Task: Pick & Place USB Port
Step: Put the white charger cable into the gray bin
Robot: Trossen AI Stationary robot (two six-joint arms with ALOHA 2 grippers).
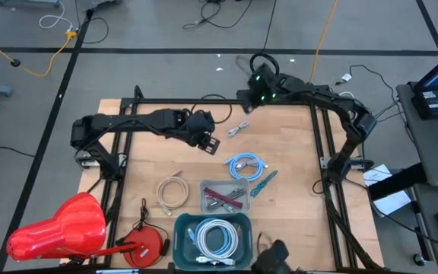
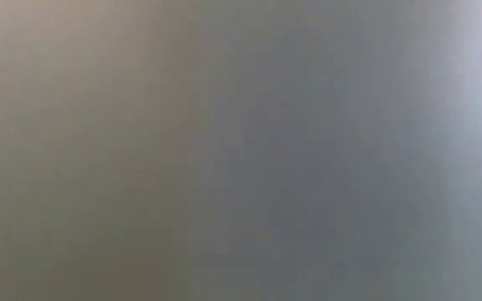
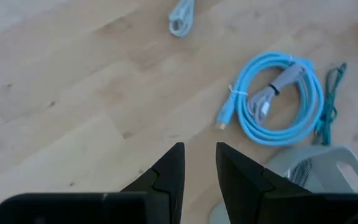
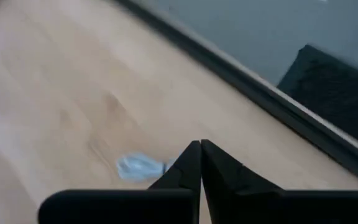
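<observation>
USB cable [image 1: 238,129]: small pale coil on wood table [image 1: 287,137] | left tool [image 1: 211,144] slightly open | right tool [image 4: 200,149] closed, empty

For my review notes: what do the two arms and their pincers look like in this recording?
Both arms are black and made of jointed segments. The right arm shows small green lights near its wrist. The left arm ends in a blocky black head. Seen from the wrist cameras, the left pincer and the right pincer each have two matte black, wedge-shaped fingers tapering to points.
</observation>
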